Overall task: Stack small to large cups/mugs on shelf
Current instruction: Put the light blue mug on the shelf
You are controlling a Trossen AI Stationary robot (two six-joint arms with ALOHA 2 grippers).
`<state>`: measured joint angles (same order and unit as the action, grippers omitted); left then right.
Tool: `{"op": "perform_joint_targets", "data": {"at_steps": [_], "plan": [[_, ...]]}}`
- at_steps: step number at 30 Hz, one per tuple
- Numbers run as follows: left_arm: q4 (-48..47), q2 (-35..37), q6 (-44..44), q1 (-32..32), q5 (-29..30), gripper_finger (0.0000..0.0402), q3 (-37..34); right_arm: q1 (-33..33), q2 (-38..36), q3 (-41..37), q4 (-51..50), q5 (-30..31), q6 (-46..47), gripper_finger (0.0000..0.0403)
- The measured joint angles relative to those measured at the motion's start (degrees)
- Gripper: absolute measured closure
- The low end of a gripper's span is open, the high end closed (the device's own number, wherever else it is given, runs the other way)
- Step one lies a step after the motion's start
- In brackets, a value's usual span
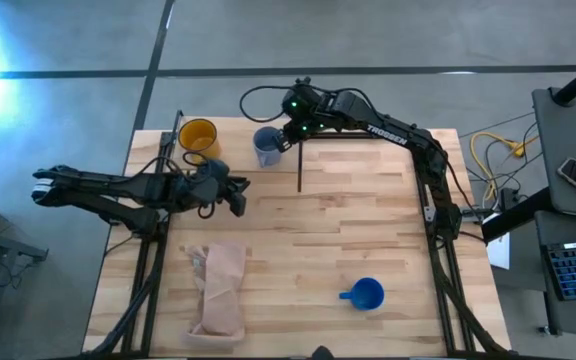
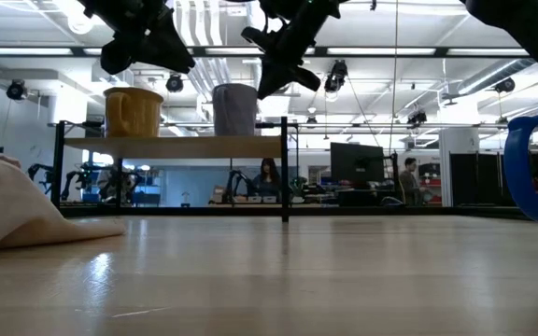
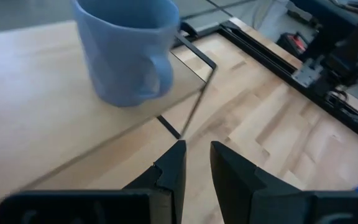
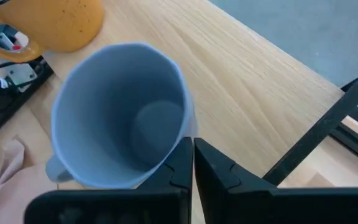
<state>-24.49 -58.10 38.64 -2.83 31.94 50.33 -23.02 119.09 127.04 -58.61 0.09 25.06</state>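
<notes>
The pale grey-blue mug (image 1: 266, 146) and the yellow-orange mug (image 1: 198, 135) stand upright on their bases on the light-wood shelf (image 1: 233, 172) at the table's far left. The bright blue mug (image 1: 366, 293) stands on the tabletop at the near right. My right gripper (image 4: 193, 163) is shut and sits at the grey-blue mug's rim (image 4: 180, 93), on the mug's right side; it also shows in the high view (image 1: 286, 138). My left gripper (image 3: 197, 163) is open by a narrow gap and empty, hovering at the shelf's near edge (image 1: 240, 197). My right gripper's shut fingertips (image 4: 180, 163) stand right beside the grey-blue mug's rim (image 4: 186, 134), slanting down from the table's right and far side. I cannot tell whether they touch it. The mug stands upright on the shelf (image 4: 241, 81).
A tan cloth (image 1: 221, 290) lies crumpled at the near left of the tabletop. The shelf's thin black posts (image 1: 299, 170) rise at its ends. Bare wood lies between the shelf and the blue mug. People and desks show far behind the table in the low view.
</notes>
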Motion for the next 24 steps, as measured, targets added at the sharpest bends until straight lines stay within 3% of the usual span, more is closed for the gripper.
{"op": "perform_joint_targets", "data": {"at_steps": [6,13,24], "plan": [[-0.1,-0.3,0.0,0.0,-0.8,0.0343,-0.1,-0.4,0.0,0.0,-0.7,1.3,0.0,0.0394],[0.0,-0.2,-0.1,0.0,0.1,0.0343,-0.1,-0.1,0.0,0.0,-10.1,1.1,-2.1,0.0394],[-0.1,-1.0,-0.5,1.5,1.5,0.0343,-0.2,2.3,0.1,-0.4,-6.6,-4.2,-2.6,0.0394]]}}
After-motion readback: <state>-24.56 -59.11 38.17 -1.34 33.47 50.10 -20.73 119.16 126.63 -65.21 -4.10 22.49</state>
